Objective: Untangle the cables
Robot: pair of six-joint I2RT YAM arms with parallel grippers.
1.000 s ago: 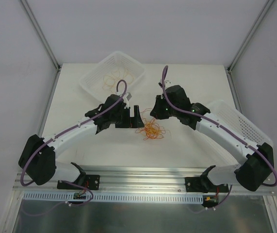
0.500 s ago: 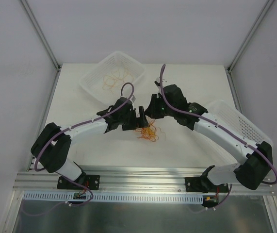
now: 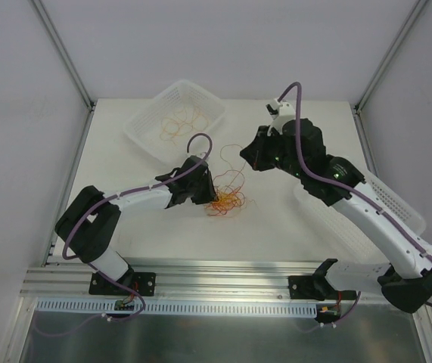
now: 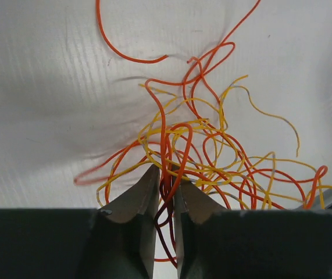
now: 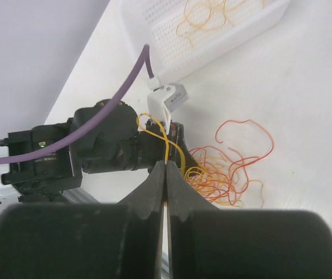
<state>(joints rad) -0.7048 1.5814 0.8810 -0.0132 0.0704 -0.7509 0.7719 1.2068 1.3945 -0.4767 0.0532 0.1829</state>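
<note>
The cables (image 3: 227, 198) are a messy bunch of very thin, curly wires, some red, some orange, some yellow. They lie on the white table (image 3: 276, 227), in front of the white basket (image 3: 141, 136), a little to its right.

The basket is plastic with lots of tiny holes in its walls. A few loose orange loops lie inside it. A second white basket (image 3: 390, 198) sits far off to the right of the first one.

From above, the left gripper (image 3: 209, 190) is at the left edge of the bunch. The right gripper (image 3: 247, 156) is behind the bunch, a little to its right, with a thin wire running from it to the bunch.

The left hand's camera shows more. The left gripper's dark fingers (image 4: 139, 197) are pinched nearly together, with dark red wires squeezed between them. The wires cross over each other in many loops.

The right hand's camera looks down from higher up. Its two fingers are pressed tight on one yellow strand (image 5: 166, 150). That strand runs down toward the bunch beside the black left gripper (image 5: 174, 139).
</note>
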